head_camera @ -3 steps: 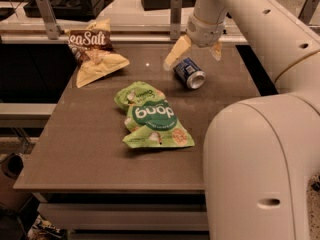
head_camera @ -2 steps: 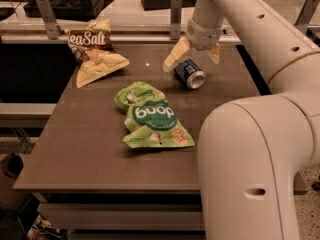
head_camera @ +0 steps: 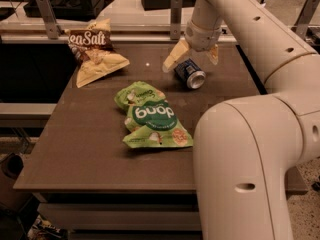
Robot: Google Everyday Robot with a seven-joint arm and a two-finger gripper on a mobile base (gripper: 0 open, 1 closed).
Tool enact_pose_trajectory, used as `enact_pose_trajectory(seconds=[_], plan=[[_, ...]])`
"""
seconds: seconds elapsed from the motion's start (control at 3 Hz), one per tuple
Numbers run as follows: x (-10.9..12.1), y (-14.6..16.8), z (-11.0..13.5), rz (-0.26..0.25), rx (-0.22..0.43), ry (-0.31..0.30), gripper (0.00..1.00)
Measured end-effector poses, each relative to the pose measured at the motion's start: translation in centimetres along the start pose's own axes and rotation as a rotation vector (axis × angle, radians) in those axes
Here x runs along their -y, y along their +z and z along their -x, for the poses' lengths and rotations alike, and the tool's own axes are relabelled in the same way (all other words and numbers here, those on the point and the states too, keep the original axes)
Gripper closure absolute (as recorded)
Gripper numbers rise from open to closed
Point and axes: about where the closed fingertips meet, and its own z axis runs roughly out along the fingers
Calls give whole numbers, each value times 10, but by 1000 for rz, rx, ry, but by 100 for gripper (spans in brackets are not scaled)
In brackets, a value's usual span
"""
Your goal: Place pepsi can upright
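My gripper [head_camera: 190, 64]: it hangs in the upper middle of the frame, just over the pepsi can [head_camera: 190, 73]. The two yellowish fingers [head_camera: 171, 60] are spread wide, one on each side of the can, and they hold nothing.
Pepsi can: it lies on its side on the dark table [head_camera: 90, 149], right of centre in the upper half. One silver end is turned to the lower right of the frame. It is not yet upright.
Contact: I cannot tell if a finger touches the can or only stands beside it.
Risk, rolling: I judge that a round can on its side rolls easily. If one finger arrives before the other, it may push the can away toward the right edge of the table.
Risk, slipping: the metal is smooth, so a grip off the middle may let the can turn or slide out while I lift it.
Risk, tipping: if I release it while it is tilted, or before its end sits flat, it may fall over again.
Risk, neighbours: the green snack bag lies near, to the lower left, and a wide swing could drag it.
Container, can: I cannot see if it is opened or what is inside.
Container, Sea Salt bag [head_camera: 95, 51]: it lies in the upper left, and its contents are hidden.
Container, green snack bag: there is one at the centre, and its contents are hidden.
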Motion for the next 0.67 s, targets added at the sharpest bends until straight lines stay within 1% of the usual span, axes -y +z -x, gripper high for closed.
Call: enact_pose_trajectory(seconds=[0.67], plan=[[-1, 3, 5, -10, -9, -13, 0]])
